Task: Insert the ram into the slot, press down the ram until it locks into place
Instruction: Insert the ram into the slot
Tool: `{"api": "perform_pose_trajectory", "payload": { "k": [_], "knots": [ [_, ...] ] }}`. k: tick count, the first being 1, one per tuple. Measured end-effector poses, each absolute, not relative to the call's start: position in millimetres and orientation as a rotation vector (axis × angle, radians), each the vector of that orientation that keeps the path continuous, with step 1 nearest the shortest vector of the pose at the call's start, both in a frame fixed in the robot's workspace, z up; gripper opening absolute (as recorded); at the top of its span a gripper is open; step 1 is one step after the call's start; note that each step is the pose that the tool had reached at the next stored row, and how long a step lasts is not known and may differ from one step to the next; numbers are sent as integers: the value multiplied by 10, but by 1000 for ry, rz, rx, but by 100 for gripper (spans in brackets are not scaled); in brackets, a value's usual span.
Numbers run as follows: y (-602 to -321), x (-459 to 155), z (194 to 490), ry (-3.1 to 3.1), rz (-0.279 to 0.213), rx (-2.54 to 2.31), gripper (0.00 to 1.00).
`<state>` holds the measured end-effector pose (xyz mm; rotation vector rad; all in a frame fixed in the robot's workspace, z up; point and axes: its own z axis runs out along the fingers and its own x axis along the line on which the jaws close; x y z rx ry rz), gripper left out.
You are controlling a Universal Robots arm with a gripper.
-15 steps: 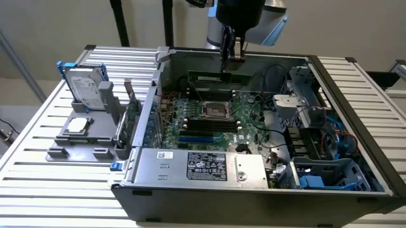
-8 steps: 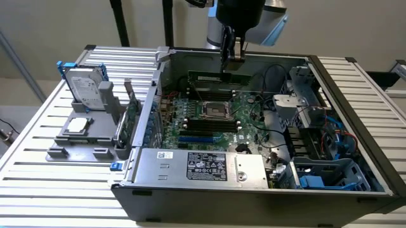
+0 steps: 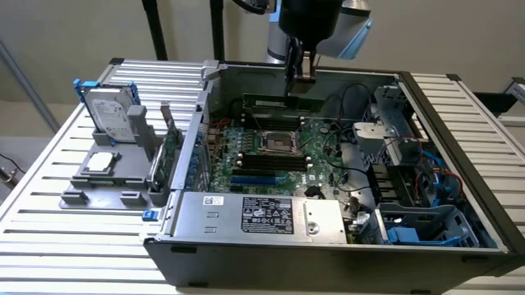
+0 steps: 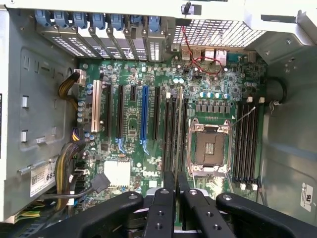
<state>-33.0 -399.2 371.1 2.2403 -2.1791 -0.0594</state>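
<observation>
My gripper (image 3: 294, 89) hangs over the back of the open computer case, shut on the ram (image 3: 275, 102), a long green stick with black chips held level above the motherboard (image 3: 316, 169). In the wrist view the two black fingers (image 4: 163, 208) stand close together with the ram's thin edge (image 4: 175, 183) between them. Black slots (image 4: 176, 134) lie in a row on one side of the silver processor socket (image 4: 208, 146), and more black slots (image 4: 245, 144) lie on its other side. In the exterior view, slots (image 3: 267, 161) show in front of that socket. The ram touches none of them.
A hard drive (image 3: 110, 117) in a blue-handled caddy stands on a grey holder at the exterior view's left. The power supply (image 3: 262, 215) fills the case's front, and a drive cage (image 3: 418, 227) with cables sits at its right. A bright blue socket (image 4: 143, 114) runs beside the black ones.
</observation>
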Motion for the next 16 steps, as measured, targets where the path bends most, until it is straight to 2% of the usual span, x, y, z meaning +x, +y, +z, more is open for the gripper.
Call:
{"api": "perform_pose_trajectory", "payload": {
  "k": [16],
  "knots": [
    [-3924,-330,3419,-2165,-59,2254,13]
  ]
}}
